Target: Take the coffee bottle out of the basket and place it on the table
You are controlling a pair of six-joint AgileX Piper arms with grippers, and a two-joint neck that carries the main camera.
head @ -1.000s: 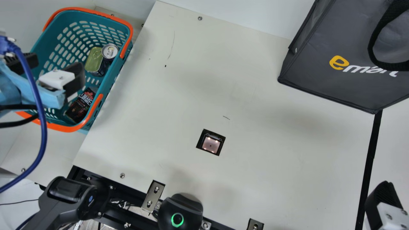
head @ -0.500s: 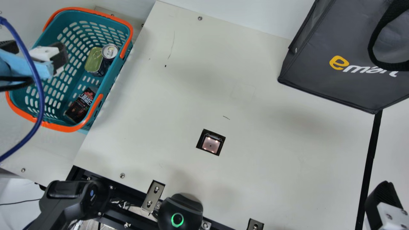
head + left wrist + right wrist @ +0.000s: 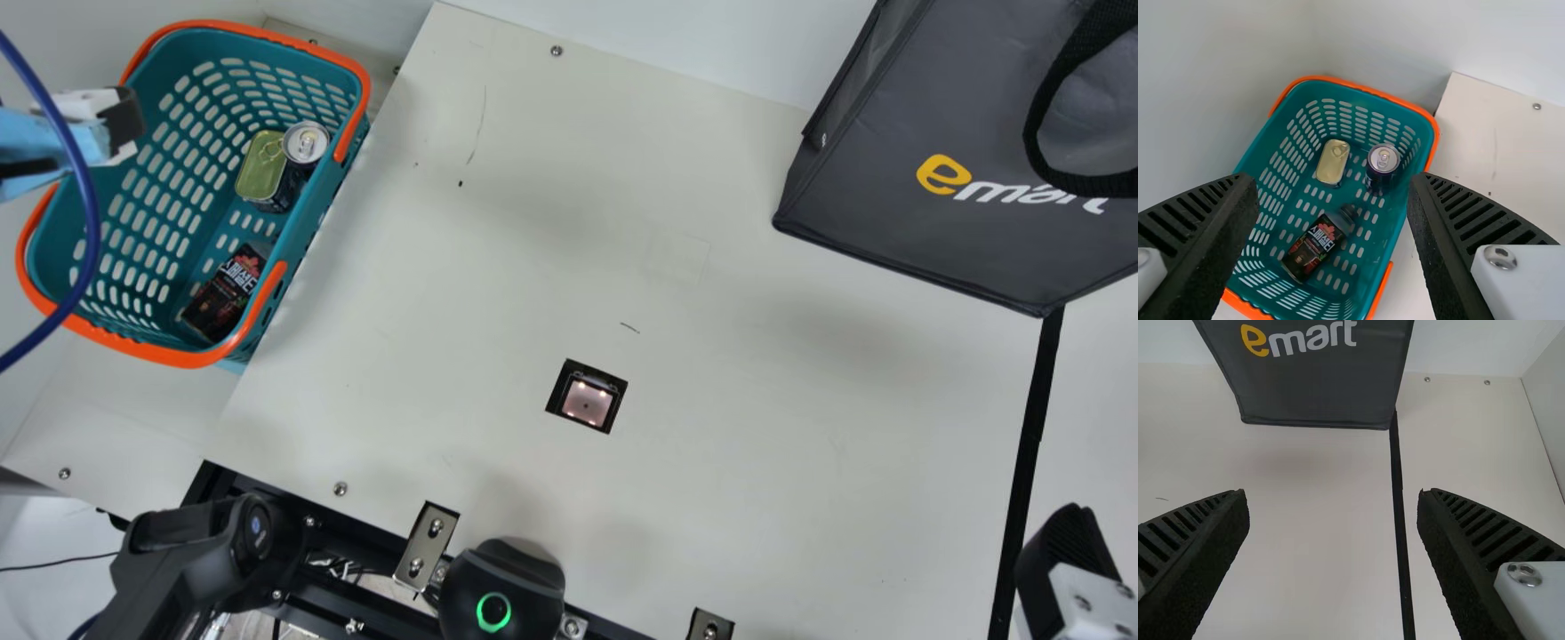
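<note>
The left gripper [image 3: 121,120] was above the basket [image 3: 191,357], at its side which is away from the worktop [image 3: 711,489]. It was released: in the left wrist view its two fingers stood very wide apart, and only air was between them. The coffee bottle [image 3: 1315,250] was inside the basket – it lay on its side on the bottom, in the near half, with its dark cap toward the wall that faces the worktop. The gripper was well apart from the bottle.

In the far half of the basket there stood an upright dark can [image 3: 305,147], and just beside it was a flat tin [image 3: 263,169] with a gold-coloured lid. The basket itself stood along the left edge of the worktop.

The right gripper [image 3: 1062,569] was at the near right part of the main view. It was also released, its fingers widely spread above the pale surface – a black strip [image 3: 1031,436] ran below, between them, in the right wrist view. Toward the worktop's far right corner was a dark grey bag [image 3: 889,178]. A small lit window [image 3: 587,404] was set into the worktop, nearer to the near edge than to the far one.
</note>
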